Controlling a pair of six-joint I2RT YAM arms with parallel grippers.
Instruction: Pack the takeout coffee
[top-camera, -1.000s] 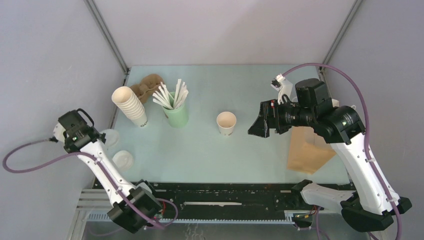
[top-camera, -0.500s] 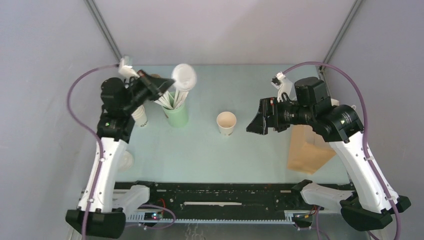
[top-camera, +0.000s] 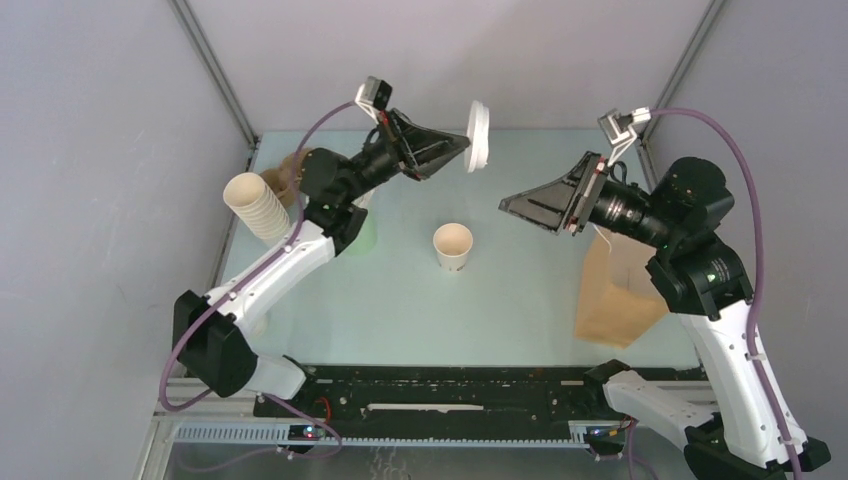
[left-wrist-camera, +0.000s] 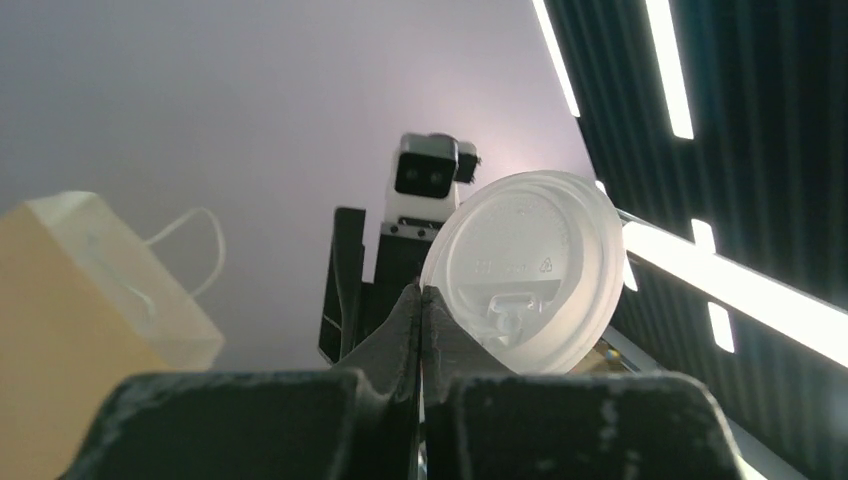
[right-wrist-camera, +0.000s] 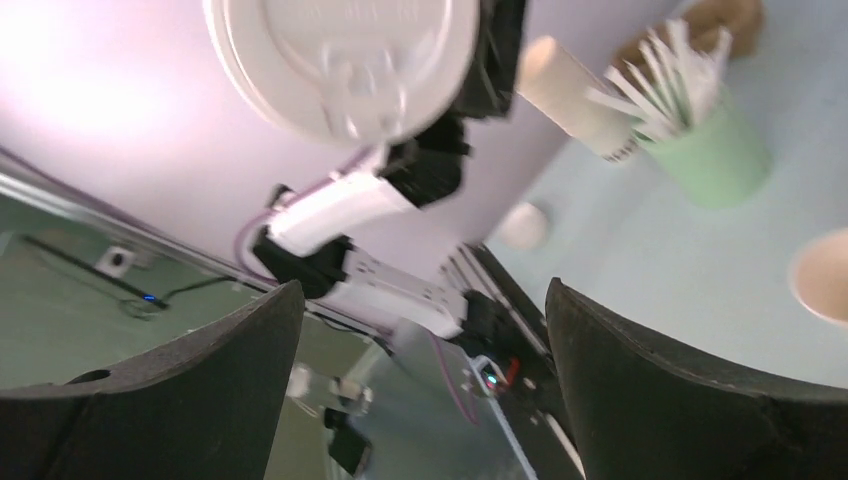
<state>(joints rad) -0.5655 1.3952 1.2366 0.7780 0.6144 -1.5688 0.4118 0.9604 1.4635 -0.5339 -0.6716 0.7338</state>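
The takeout coffee (top-camera: 452, 245) is a small cream paper cup standing upright with no lid at the table's middle; its edge also shows in the right wrist view (right-wrist-camera: 825, 275). My left gripper (top-camera: 463, 148) is raised high above and behind the cup, shut on the rim of a round white lid (top-camera: 479, 135) held on edge. In the left wrist view the fingertips (left-wrist-camera: 421, 295) pinch the lid (left-wrist-camera: 525, 265). My right gripper (top-camera: 510, 203) hangs open to the right of the cup, facing the lid (right-wrist-camera: 340, 60), with nothing between its fingers (right-wrist-camera: 422, 300).
A brown paper bag (top-camera: 612, 290) lies at the right, under my right arm. A tall stack of cream cups (top-camera: 255, 205) and a brown cup carrier (top-camera: 288, 170) sit at the back left. A green cup of white sticks (right-wrist-camera: 705, 150) stands beside them. A loose lid (right-wrist-camera: 522, 225) lies near the left edge.
My left arm swung up from the table's left edge, carrying a lid to high above the middle. My right gripper rose and stayed open, facing left.
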